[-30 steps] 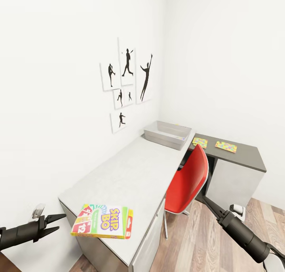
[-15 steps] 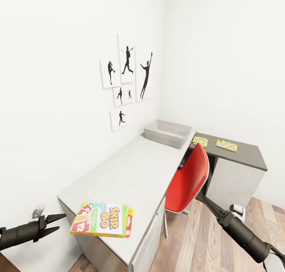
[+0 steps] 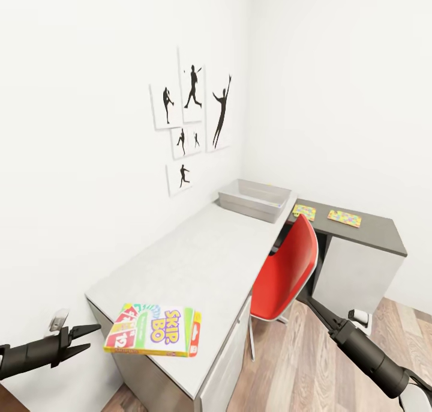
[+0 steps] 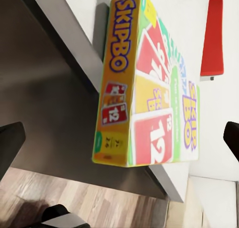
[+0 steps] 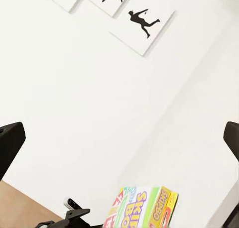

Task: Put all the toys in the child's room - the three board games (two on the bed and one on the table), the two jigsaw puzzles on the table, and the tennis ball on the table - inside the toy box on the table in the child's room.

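Note:
A white-and-green board game with a purple-and-yellow logo lies flat on the near corner of the pale grey table, one end past the edge. My left gripper stands open just left of it, apart from the box; the left wrist view has the board game between its spread fingers. The right gripper is open and holds nothing. At the table's far end stands the toy box. Two jigsaw puzzles lie on the dark section beyond. The tennis ball and the bed are out of view.
A red chair stands at the table's right side, with my right arm low behind it. Silhouette posters hang on the white wall left of the table. Wood-plank floor lies to the right.
The whole view has shifted slightly, so the camera moved. The board game still sits on the table corner. Both grippers stay open.

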